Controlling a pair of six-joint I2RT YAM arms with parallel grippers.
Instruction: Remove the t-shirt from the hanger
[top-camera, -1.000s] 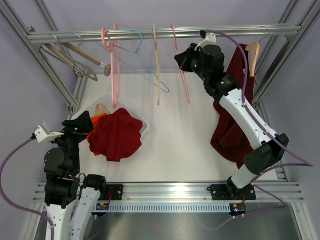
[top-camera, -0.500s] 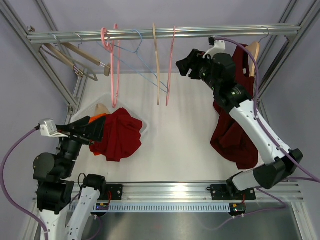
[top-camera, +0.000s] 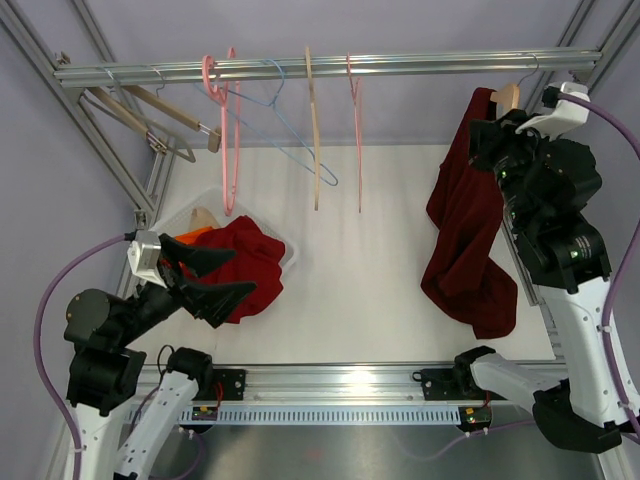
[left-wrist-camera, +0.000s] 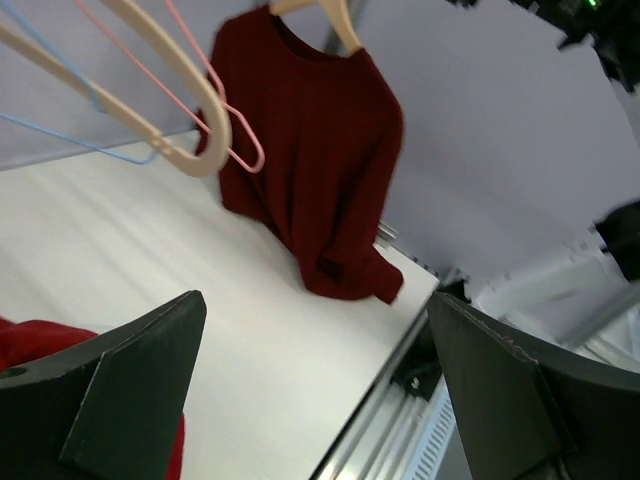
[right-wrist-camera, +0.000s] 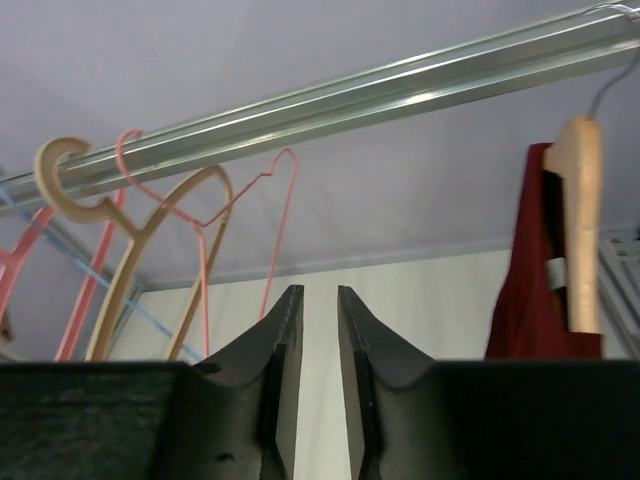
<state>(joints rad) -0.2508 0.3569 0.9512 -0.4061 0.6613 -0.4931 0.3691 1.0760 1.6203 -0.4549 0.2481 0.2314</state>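
Note:
A dark red t-shirt (top-camera: 462, 235) hangs on a wooden hanger (top-camera: 506, 97) at the right end of the rail. My right gripper (top-camera: 480, 142) is up beside the shirt's shoulder, just in front of it. Its fingers are empty, nearly together with a thin gap, and point left along the rail. In the right wrist view the hanger (right-wrist-camera: 580, 220) and the shirt (right-wrist-camera: 530, 305) are off to the right of my gripper (right-wrist-camera: 320, 295). My left gripper (top-camera: 238, 272) is wide open and empty, raised over the near left. The left wrist view shows the shirt (left-wrist-camera: 320, 150) far across the table from it (left-wrist-camera: 315, 390).
Several empty hangers, pink (top-camera: 229, 130), blue (top-camera: 290, 145) and wooden (top-camera: 312, 130), hang from the metal rail (top-camera: 400, 65). A clear bin (top-camera: 292, 255) at the left holds a pile of red clothes (top-camera: 250, 262). Frame posts stand at both sides.
My right arm has swung right, from the pink hanger to beside the wooden hanger with the shirt. My left arm has risen and turned right, and its jaws now show wide open.

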